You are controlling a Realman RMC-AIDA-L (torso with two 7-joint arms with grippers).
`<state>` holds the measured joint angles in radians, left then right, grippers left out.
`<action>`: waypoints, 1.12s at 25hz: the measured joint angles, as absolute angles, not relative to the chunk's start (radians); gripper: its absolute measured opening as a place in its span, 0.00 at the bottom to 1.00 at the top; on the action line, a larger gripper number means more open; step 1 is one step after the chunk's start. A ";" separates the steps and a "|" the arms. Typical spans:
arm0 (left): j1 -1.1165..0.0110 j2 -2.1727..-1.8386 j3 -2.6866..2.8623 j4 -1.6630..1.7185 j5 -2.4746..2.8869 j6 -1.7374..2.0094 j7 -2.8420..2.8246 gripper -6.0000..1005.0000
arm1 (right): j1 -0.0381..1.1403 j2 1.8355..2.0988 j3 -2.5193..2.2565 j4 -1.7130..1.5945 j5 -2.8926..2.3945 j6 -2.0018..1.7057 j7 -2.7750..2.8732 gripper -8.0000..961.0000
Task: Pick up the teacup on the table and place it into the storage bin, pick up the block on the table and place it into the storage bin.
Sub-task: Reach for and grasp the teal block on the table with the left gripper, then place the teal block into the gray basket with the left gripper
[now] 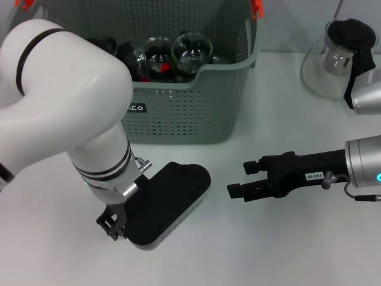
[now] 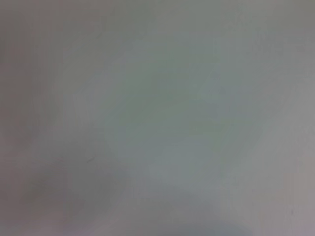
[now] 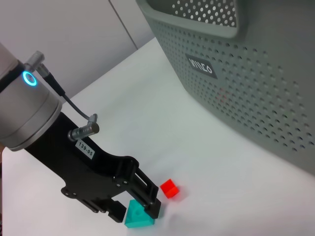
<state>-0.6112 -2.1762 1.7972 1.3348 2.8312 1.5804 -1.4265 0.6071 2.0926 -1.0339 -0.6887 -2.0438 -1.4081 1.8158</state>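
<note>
On the white table (image 1: pixel 238 250), in front of the storage bin (image 1: pixel 196 113), the left arm bends down steeply, and the left gripper (image 3: pixel 133 212) sits low over a teal block (image 3: pixel 139 217). The block is small and partly hidden by the gripper's fingers. It may be held, but I cannot tell. A red cube (image 3: pixel 170 188) lies just beside it, not touching. The right gripper (image 1: pixel 239 179) reaches in flat from the right, its jaws apart and holding nothing. Glass teacups (image 1: pixel 191 50) sit inside the bin.
</note>
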 joint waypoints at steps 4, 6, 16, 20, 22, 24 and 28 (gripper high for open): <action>-0.623 -2.175 1.798 1.318 2.832 1.579 -1.435 0.59 | 0.607 2.094 -1.034 -0.688 -2.044 -1.408 1.812 0.98; -0.626 -2.175 1.798 1.313 2.832 1.580 -1.440 0.60 | 0.607 2.094 -1.034 -0.688 -2.043 -1.408 1.811 0.98; -0.649 -2.175 1.798 1.277 2.840 1.576 -1.461 0.50 | 0.607 2.093 -1.034 -0.687 -2.042 -1.408 1.808 0.98; -0.653 -2.175 1.799 1.276 2.841 1.579 -1.470 0.45 | 0.608 2.093 -1.034 -0.687 -2.042 -1.408 1.808 0.98; -0.654 -2.175 1.799 1.283 2.841 1.585 -1.474 0.42 | 0.607 2.092 -1.034 -0.687 -2.042 -1.408 1.806 0.98; -0.656 -2.175 1.799 1.290 2.840 1.593 -1.480 0.40 | 0.607 2.092 -1.034 -0.687 -2.042 -1.408 1.802 0.98; -0.670 -2.175 1.771 1.321 2.828 1.652 -1.499 0.40 | 0.606 2.092 -1.034 -0.687 -2.042 -1.407 1.799 0.98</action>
